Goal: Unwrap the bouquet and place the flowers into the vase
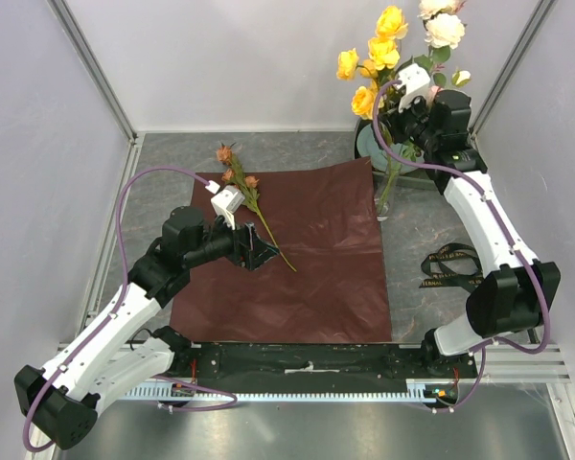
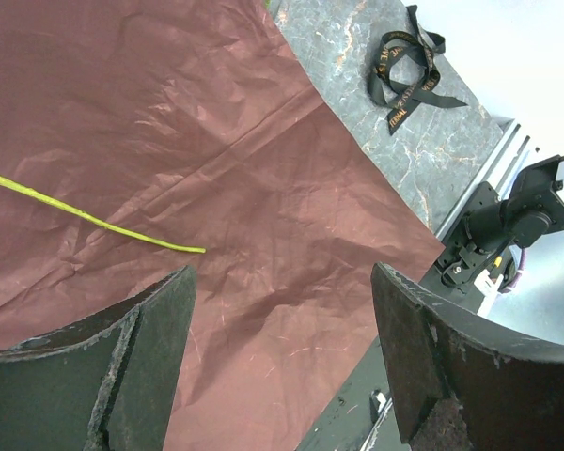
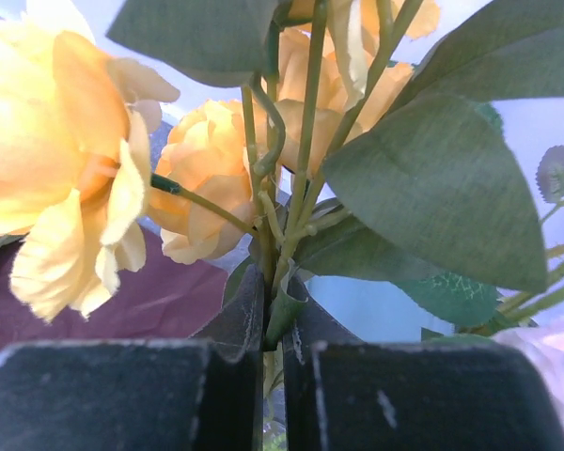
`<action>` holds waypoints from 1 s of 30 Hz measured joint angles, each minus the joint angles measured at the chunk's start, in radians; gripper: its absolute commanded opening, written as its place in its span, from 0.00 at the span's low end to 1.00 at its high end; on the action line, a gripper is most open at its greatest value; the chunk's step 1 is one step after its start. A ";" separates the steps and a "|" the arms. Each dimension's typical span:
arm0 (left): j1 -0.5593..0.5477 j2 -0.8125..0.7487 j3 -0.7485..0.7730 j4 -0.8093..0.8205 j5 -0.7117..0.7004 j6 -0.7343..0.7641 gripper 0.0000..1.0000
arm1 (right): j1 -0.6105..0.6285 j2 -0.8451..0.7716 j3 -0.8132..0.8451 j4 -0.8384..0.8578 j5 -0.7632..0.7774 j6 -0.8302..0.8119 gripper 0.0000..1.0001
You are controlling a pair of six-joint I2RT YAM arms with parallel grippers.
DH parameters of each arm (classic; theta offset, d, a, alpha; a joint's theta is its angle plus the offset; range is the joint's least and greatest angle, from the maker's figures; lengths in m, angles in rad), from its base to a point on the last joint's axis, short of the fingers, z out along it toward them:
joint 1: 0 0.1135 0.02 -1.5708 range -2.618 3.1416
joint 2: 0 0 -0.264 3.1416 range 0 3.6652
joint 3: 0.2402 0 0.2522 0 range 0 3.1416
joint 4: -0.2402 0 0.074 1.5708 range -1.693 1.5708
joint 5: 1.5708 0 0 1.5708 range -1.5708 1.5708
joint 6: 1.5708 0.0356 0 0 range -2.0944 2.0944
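Left gripper [image 2: 282, 282] gapes over the paper [image 2: 216, 141], right gripper [image 3: 274, 315] clamps yellow-rose stems [image 3: 305, 160] above the vase [image 1: 385, 201] beside its far corner.

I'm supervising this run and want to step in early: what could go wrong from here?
The right hand pinches the yellow rose stems above the slim vase; pulling away could tip it or drag flowers out.
The open left hand could snag the wrapping paper when grabbing the rust-brown stem.

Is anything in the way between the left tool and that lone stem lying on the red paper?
Nothing visible does. The stem lies bare on the paper, close to the open left tool, with nothing lying across it.
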 measured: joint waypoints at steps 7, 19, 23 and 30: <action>0.001 0.000 0.000 0.000 0.001 0.000 0.82 | 0.000 0.023 -0.002 0.000 -0.027 -0.013 0.04; 0.001 0.000 0.000 0.000 0.002 0.008 0.82 | -0.002 0.021 -0.069 0.100 -0.014 -0.013 0.16; 0.001 0.000 0.000 0.000 0.002 0.008 0.82 | -0.003 0.011 -0.100 0.134 0.000 -0.008 0.27; 0.001 0.004 0.000 0.000 0.002 0.008 0.82 | -0.004 0.009 -0.106 0.098 0.008 0.012 0.42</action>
